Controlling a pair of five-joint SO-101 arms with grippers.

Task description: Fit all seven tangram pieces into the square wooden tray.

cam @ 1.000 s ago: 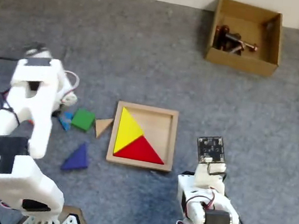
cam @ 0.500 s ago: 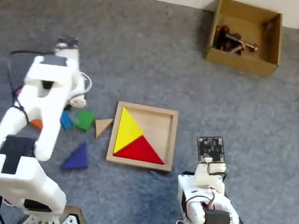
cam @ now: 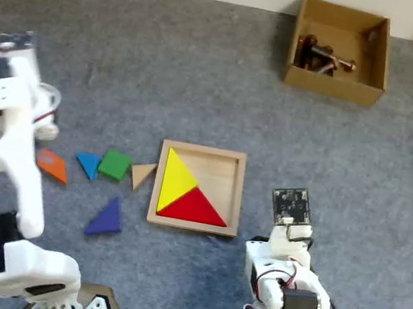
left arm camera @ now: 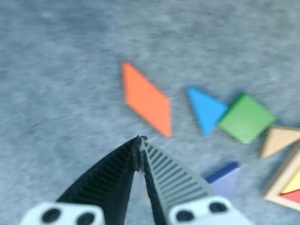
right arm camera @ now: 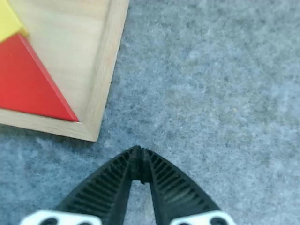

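Left arm [cam: 3, 136] swung outward; left fingers [left arm camera: 161, 171], right fingers [right arm camera: 117, 180] closed, empty

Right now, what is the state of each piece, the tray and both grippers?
wooden tray: holds two pieces
yellow triangle: in tray
red triangle: in tray
orange parallelogram: outside tray
light blue triangle: outside tray
green square: outside tray
tan triangle: outside tray
dark blue triangle: outside tray
left gripper: shut, empty
right gripper: shut, empty

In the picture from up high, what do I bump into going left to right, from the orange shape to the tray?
orange parallelogram → light blue triangle → green square → tan triangle → wooden tray
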